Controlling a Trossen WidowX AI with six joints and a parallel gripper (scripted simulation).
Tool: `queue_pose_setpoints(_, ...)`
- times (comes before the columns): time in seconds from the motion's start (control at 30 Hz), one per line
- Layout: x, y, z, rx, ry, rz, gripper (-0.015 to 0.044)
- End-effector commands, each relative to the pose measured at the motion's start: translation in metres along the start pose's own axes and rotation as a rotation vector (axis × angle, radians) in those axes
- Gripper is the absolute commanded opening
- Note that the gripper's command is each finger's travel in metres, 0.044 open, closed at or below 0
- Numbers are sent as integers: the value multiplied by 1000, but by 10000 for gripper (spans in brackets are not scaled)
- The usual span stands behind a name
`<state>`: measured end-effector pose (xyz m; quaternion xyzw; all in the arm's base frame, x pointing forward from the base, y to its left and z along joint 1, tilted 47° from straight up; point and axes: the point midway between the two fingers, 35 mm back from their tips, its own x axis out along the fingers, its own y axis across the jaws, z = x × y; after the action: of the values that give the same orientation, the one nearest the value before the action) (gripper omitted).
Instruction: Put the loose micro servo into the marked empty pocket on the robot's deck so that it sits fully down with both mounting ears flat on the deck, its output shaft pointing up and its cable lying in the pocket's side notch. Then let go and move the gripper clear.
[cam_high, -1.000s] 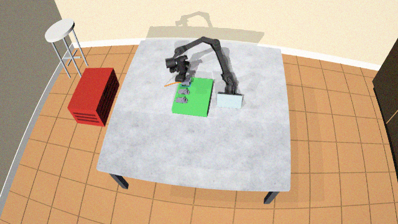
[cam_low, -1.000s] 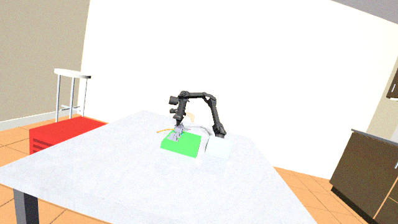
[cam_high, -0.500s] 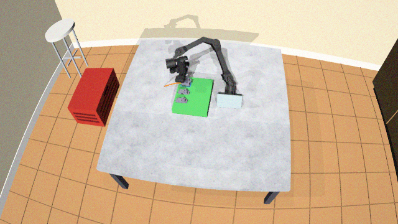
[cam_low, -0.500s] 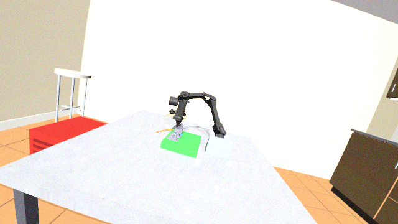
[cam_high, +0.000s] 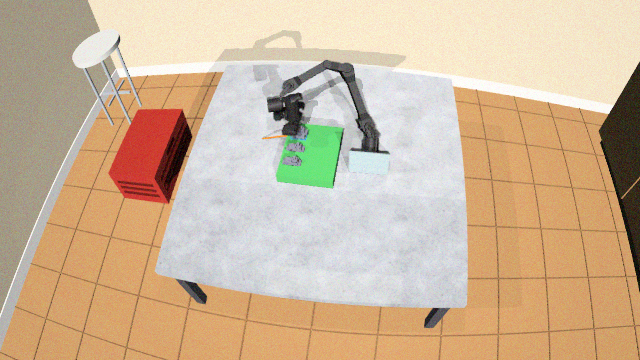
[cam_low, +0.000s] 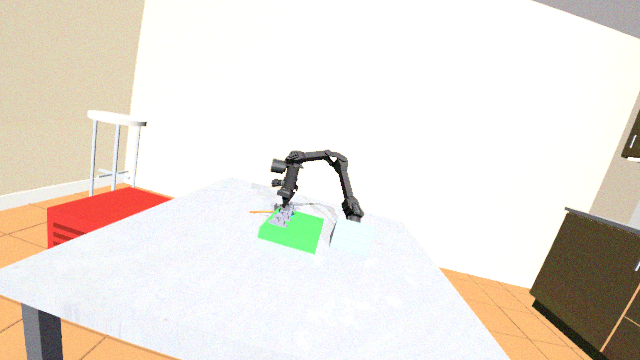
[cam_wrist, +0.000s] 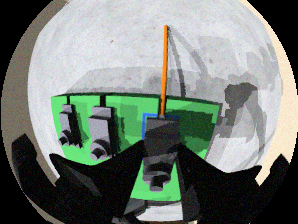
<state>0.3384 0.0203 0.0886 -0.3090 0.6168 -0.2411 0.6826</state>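
Note:
The green deck lies on the table beside the arm's base. My gripper is shut on the grey micro servo and holds it upright near the deck's far left corner. It is over the blue-marked pocket, whose outline shows just past the servo. I cannot tell whether the ears touch the deck. The orange cable runs straight out over the deck's edge onto the table. Two other servos sit mounted in a row along the same side.
The arm's pale blue base block stands right of the deck. A red crate and a white stool stand on the floor left of the table. A dark cabinet is at the far right.

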Motion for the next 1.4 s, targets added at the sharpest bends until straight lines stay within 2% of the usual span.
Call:
queue_pose_setpoints(0.0,3,0,0,-6,-6,-4,0)
queue_pose_setpoints(0.7,28,0,0,-5,-6,-5,0)
queue_pose_setpoints(0.93,26,0,0,-6,-6,-5,184)
queue_pose_setpoints(1.03,19,1,0,-6,-6,-4,187)
queue_pose_setpoints(1.13,-5,0,-3,-6,-5,-3,187)
queue_pose_setpoints(1.27,-8,1,-4,-6,-5,-4,187)
queue_pose_setpoints(1.37,-16,4,-16,-9,-9,-1,266)
